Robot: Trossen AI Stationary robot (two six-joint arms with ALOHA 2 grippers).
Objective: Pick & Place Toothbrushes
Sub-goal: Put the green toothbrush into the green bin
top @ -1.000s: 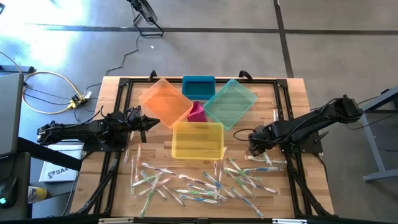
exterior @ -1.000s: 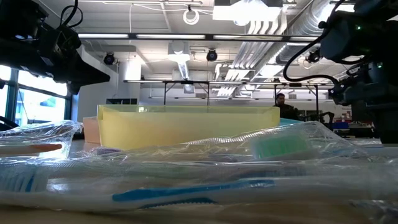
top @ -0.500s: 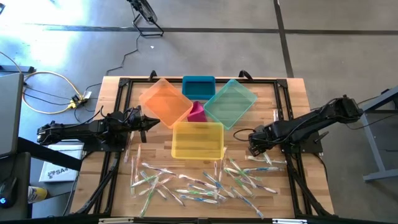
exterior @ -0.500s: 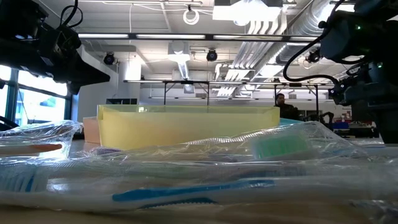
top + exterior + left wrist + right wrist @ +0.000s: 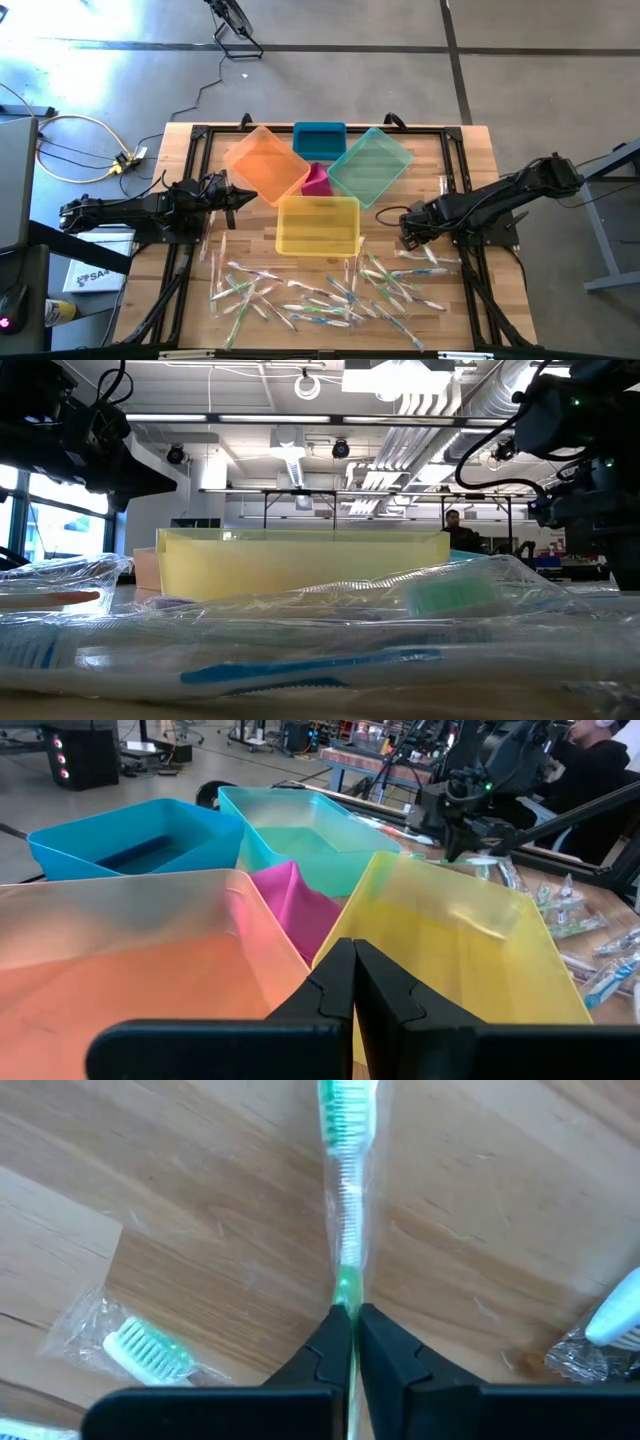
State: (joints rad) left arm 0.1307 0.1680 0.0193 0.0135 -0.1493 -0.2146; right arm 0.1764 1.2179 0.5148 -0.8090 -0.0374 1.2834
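Note:
Several wrapped toothbrushes (image 5: 320,295) lie scattered on the wooden table's near half. My right gripper (image 5: 407,235) points down at the right end of that scatter and is shut on one green toothbrush (image 5: 345,1200) in a clear wrapper. Another green-headed toothbrush (image 5: 145,1348) lies close beside it on the wood. My left gripper (image 5: 237,196) waits shut, holding nothing, at the table's left by the orange bin (image 5: 265,162). Its tips (image 5: 353,952) face the bins. My right gripper pinches the green toothbrush between its two fingers at the green stretch of the handle below the bristle head (image 5: 345,1292), wrapper and all. The fingers come from above, pointing down, one on each side of the handle. The head end (image 5: 340,1105) lies flat on the wood.
Five bins stand in a cluster at the table's middle and far side: yellow (image 5: 317,224), orange, blue (image 5: 319,138), teal (image 5: 370,165) and a small pink one (image 5: 316,180). A blue-and-white toothbrush (image 5: 620,1320) lies just beside my right gripper. Dark frame rails (image 5: 470,270) run along the table's sides.

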